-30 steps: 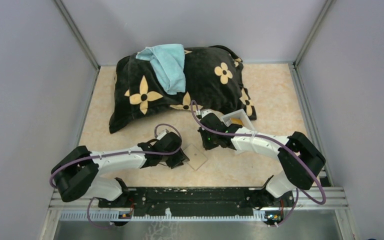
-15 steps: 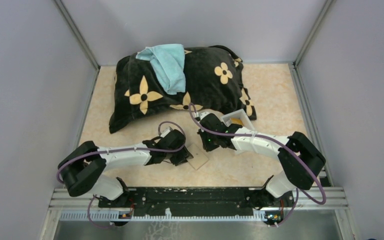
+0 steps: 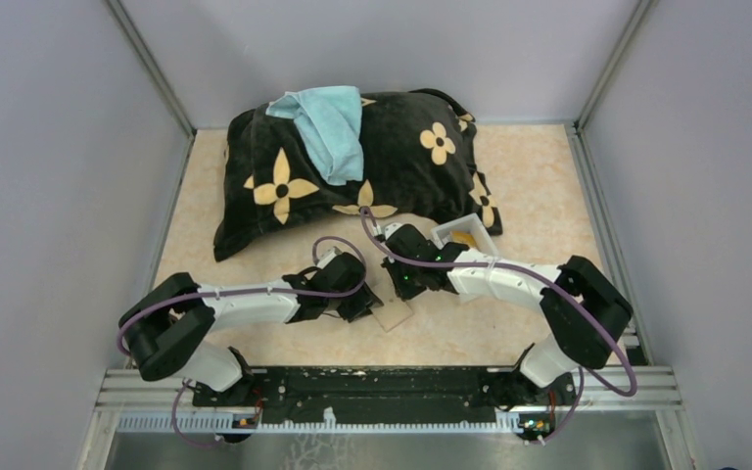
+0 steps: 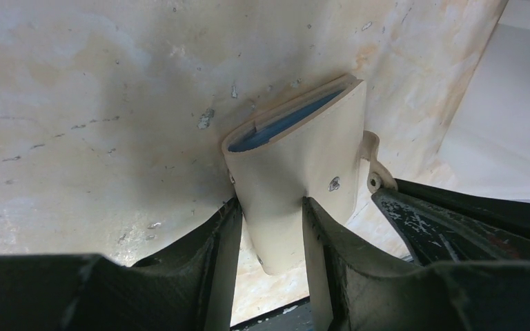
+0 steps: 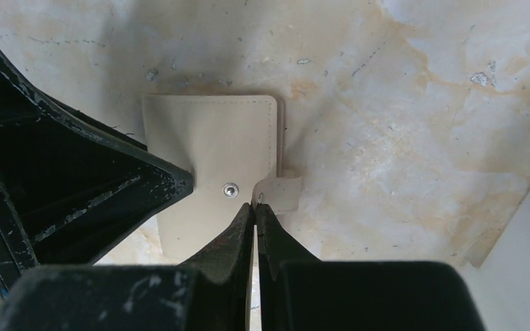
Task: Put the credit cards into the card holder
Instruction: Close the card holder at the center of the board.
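The card holder [image 3: 393, 314] sits in front of the black flowered pillow [image 3: 352, 166], a little short of its near edge and low at the table [image 3: 529, 186]. I cannot tell whether its underside touches the surface. My left jaws are clamped on it, with one finger [image 4: 219, 256] over its upper face and the other at its left edge. Its far edge gapes a little and shows blue [image 4: 283, 127] inside, though I cannot tell whether that is lining or a card.

The flap faces up with its snap stud [image 5: 230, 189], and the snap tab [image 5: 281, 193] juts past the edge on the side away from my left jaws. My right jaws are pressed together with their tips touching the tab's inner edge. I cannot tell whether they pinch it.

A white tray [image 3: 443, 231] lies against the pillow's near right corner, with something gold-yellow [image 3: 463, 237] in it. Its wall stands near the holder's tab side. Bare table shows between the holder's far edge and the pillow, and leftward along the pillow's near edge. A light blue cloth [image 3: 328, 122] is draped over the pillow's top.
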Robot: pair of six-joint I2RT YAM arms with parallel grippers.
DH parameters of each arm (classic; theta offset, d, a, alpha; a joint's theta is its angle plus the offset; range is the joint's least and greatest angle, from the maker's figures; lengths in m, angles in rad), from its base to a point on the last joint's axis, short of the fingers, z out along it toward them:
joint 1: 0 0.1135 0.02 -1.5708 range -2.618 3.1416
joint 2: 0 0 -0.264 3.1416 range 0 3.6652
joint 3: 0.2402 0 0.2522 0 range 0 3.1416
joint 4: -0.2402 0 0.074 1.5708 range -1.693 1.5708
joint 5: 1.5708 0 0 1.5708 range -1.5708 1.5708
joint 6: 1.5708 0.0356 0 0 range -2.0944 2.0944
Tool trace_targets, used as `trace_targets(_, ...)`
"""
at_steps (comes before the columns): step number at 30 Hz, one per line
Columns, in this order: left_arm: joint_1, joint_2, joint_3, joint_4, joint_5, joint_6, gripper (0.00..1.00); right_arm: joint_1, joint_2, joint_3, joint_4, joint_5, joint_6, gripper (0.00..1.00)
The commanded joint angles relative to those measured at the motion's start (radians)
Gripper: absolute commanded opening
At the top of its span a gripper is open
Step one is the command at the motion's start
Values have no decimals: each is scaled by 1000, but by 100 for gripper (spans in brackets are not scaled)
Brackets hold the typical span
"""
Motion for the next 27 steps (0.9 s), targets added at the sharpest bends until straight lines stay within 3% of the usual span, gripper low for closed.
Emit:
trace_targets(1,-2,43,-25,-72,-36,15,45,26,17,56,-2,21,-22,4)
trace_targets(12,4,38,-33,-63,-29,21,45,69,71,82,-34,126,-19,4)
trace_targets(27,10,40,-56,-39,-20,24,44,114,130,125,-59,143,-11,4)
